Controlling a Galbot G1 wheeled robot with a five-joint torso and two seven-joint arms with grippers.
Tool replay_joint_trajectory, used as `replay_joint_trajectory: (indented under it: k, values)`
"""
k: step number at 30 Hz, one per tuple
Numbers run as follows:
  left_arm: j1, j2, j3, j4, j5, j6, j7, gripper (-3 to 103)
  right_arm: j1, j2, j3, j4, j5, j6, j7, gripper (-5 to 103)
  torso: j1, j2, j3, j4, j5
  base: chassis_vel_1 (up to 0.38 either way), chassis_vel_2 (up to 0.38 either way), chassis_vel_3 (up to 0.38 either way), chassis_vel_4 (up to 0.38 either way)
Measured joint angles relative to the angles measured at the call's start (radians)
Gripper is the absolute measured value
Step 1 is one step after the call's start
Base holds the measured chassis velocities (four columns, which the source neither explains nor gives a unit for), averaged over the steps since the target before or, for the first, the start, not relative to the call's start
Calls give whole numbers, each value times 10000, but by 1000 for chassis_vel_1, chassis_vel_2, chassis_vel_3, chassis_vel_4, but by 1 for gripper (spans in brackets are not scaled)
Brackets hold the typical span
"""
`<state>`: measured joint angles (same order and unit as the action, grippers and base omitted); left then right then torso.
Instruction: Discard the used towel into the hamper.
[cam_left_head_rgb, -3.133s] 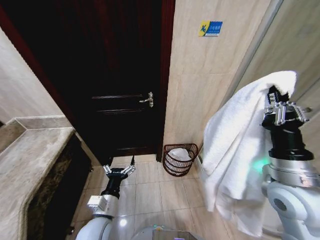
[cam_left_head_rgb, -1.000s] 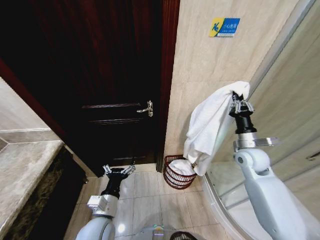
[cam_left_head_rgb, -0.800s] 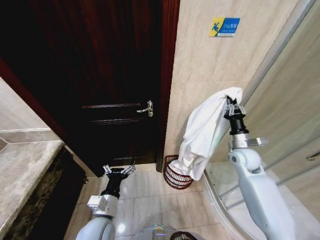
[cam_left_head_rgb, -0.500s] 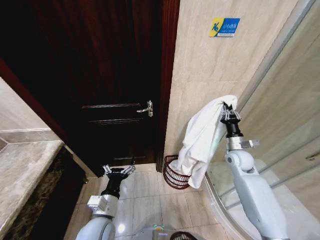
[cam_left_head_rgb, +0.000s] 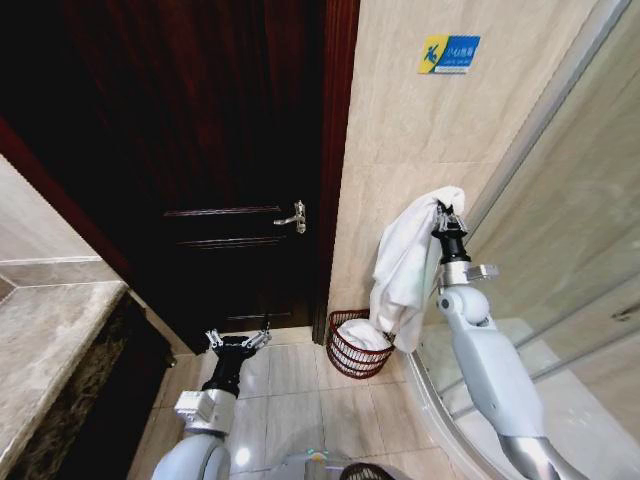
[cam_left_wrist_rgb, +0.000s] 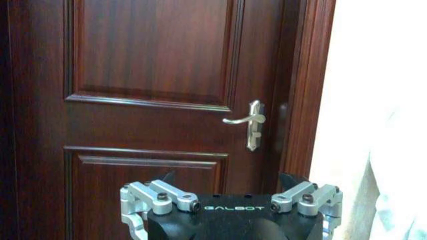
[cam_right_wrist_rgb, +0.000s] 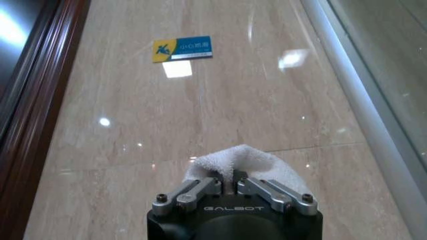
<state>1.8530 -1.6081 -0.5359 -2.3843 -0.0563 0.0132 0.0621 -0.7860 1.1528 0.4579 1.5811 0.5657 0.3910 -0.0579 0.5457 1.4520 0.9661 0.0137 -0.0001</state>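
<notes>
A white towel (cam_left_head_rgb: 408, 262) hangs from my right gripper (cam_left_head_rgb: 441, 213), which is shut on its top fold and held up near the beige wall. In the right wrist view the towel (cam_right_wrist_rgb: 241, 159) bunches between the closed fingers (cam_right_wrist_rgb: 200, 189). The towel's lower end dangles just above the hamper (cam_left_head_rgb: 345, 355), a dark red-brown ribbed basket on the floor by the door frame, with white cloth inside. My left gripper (cam_left_head_rgb: 238, 339) is held well above the floor tiles, pointing at the door, fingers spread open.
A dark wooden door (cam_left_head_rgb: 230, 150) with a metal handle (cam_left_head_rgb: 295, 215) stands to the left of the hamper. A stone counter (cam_left_head_rgb: 45, 340) is at far left. A glass shower screen (cam_left_head_rgb: 560, 200) and its curved base (cam_left_head_rgb: 440, 410) lie right. A blue-yellow sign (cam_left_head_rgb: 448, 53) is on the wall.
My right arm has carried the towel away from the camera and lower, toward the wall above the hamper. The view shifted since the oldest frame. The left arm has stayed put.
</notes>
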Motion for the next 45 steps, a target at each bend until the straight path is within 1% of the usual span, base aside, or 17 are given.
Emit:
replay_joint_trajectory:
  k: [3,11,22,28,29,31,32,34,35,36,38,39,41,42,45]
  values:
    - [0,0,0,0,0,0,0,100,-114,95,-28,56,-139,116,72,8,0,0,0,-1,1,0,0,0,0]
    - [0,0,0,0,0,0,0,100,-491,138,72,355,-404,156,-58,8,-2,0,-1,-1,1,0,0,0,0]
    - [1,0,0,0,0,0,0,100,-1033,277,292,898,-632,214,-20,8,-5,2,-2,0,1,-24,17,23,-19]
    - [1,0,0,0,0,0,0,100,-1596,467,532,1242,-1007,546,146,8,-4,1,-2,0,2,-157,136,155,-143]
    - [0,1,0,0,0,0,0,100,-1768,571,611,1344,-1150,659,157,8,6,-1,0,-4,-6,-140,141,141,-116]
    - [-1,0,1,0,0,0,0,100,-1889,679,656,1383,-1203,717,167,8,15,-3,3,-2,-3,-131,148,141,-116]
    - [-1,0,0,0,0,0,0,100,-1948,737,668,1395,-1224,738,172,8,17,-5,4,-1,5,-131,148,141,-83]
    - [-1,0,0,-1,0,0,0,100,-2285,1135,720,1417,-1368,869,274,8,10,-4,3,1,4,-78,81,44,18]
    - [-1,0,0,0,0,0,0,100,-2438,1308,743,1438,-1433,931,314,8,7,-4,2,0,-5,-27,54,-3,-21]
    - [-1,0,0,0,0,0,0,100,-2438,1308,743,1438,-1433,931,314,8,7,-4,2,0,-5,-27,54,-3,-21]
    - [1,0,0,0,0,0,0,100,-2717,1601,768,1419,-1495,1105,317,8,-4,-1,-1,-1,2,0,0,0,0]
    - [1,0,0,0,0,0,0,100,-2808,1718,788,1312,-1489,1276,270,8,-9,2,-3,-2,-2,51,-34,-45,26]
    - [1,0,0,0,0,0,0,100,-2874,1810,807,1158,-1438,1394,194,8,-11,4,-5,-2,-3,50,-56,-45,31]
    - [2,0,0,0,0,0,0,100,-2947,1891,812,934,-1276,1463,107,8,-11,4,-4,-2,1,0,0,0,0]
    - [2,0,0,-1,0,0,0,100,-3005,1938,810,698,-1059,1518,11,8,-10,4,-3,-2,2,0,0,0,0]
